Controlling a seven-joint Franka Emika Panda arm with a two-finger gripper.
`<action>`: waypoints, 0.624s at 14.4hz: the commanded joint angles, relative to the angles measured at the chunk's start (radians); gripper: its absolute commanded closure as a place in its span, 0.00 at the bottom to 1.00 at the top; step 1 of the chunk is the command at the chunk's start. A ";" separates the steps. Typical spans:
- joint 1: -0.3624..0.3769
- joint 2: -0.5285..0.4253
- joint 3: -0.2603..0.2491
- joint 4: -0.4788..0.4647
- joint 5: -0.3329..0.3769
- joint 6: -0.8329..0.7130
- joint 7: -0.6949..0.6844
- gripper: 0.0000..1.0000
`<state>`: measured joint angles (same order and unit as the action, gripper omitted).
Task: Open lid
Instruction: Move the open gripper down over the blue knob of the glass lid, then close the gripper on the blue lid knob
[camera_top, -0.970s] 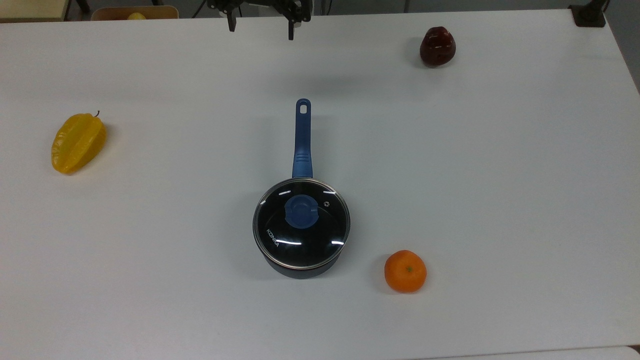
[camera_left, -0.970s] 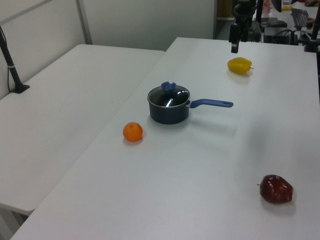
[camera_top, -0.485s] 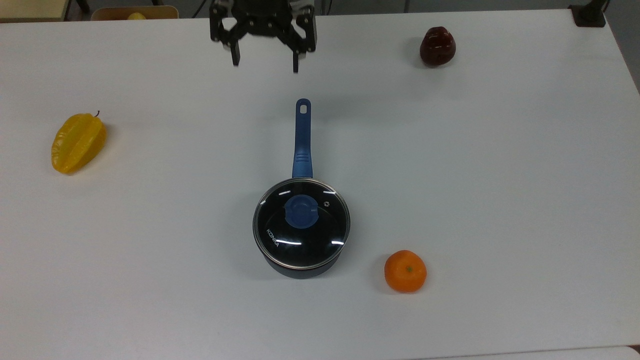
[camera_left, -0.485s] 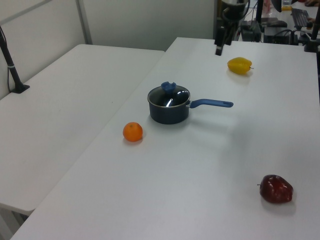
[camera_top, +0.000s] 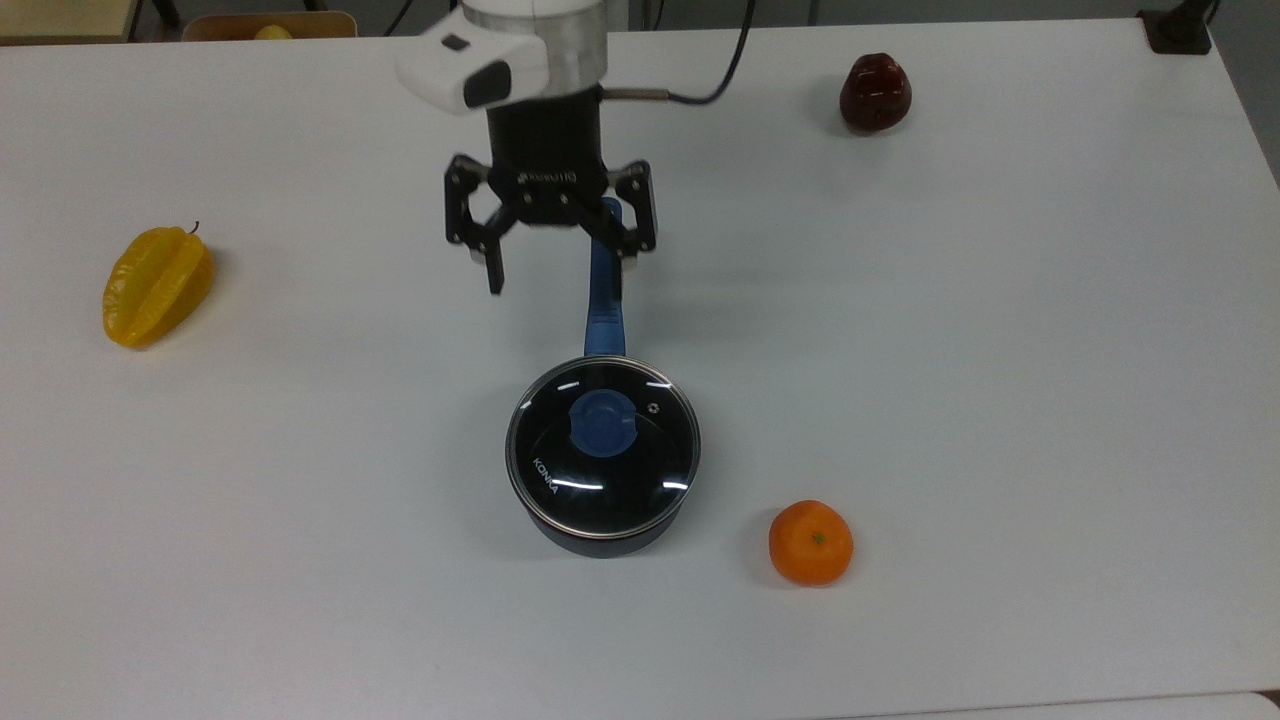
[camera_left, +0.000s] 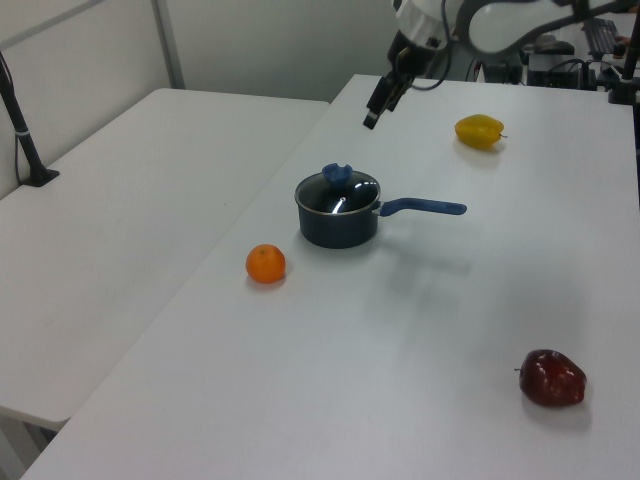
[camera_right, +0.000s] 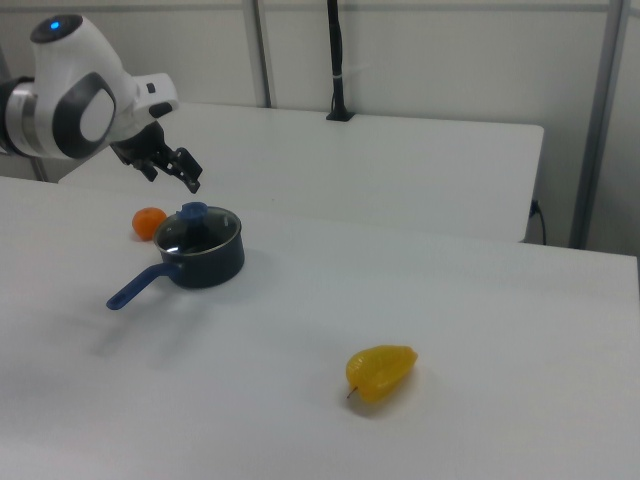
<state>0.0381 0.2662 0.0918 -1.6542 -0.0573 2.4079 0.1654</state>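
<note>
Centrally, round glass lid (camera_top: 603, 445), blue knob (camera_top: 603, 423)

white table (camera_top: 1000, 350) under even light | second white table (camera_left: 120, 220) just beside it, a seam between | pale wall panels (camera_right: 430, 60) with metal posts behind | black pole (camera_right: 335, 60) rising from the second table's far edge

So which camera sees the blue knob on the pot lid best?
The top view. It looks straight down on the blue knob, whole and round in the middle of the lid. In the left view the knob shows from the side, small. In the right view it is a small blue bump.
</note>
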 joint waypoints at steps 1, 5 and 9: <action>0.025 0.096 -0.004 0.024 -0.070 0.164 -0.004 0.00; 0.026 0.175 -0.004 0.022 -0.124 0.270 -0.004 0.00; 0.025 0.226 -0.004 0.022 -0.187 0.329 0.005 0.00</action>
<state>0.0576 0.4633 0.0920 -1.6515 -0.2132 2.6929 0.1654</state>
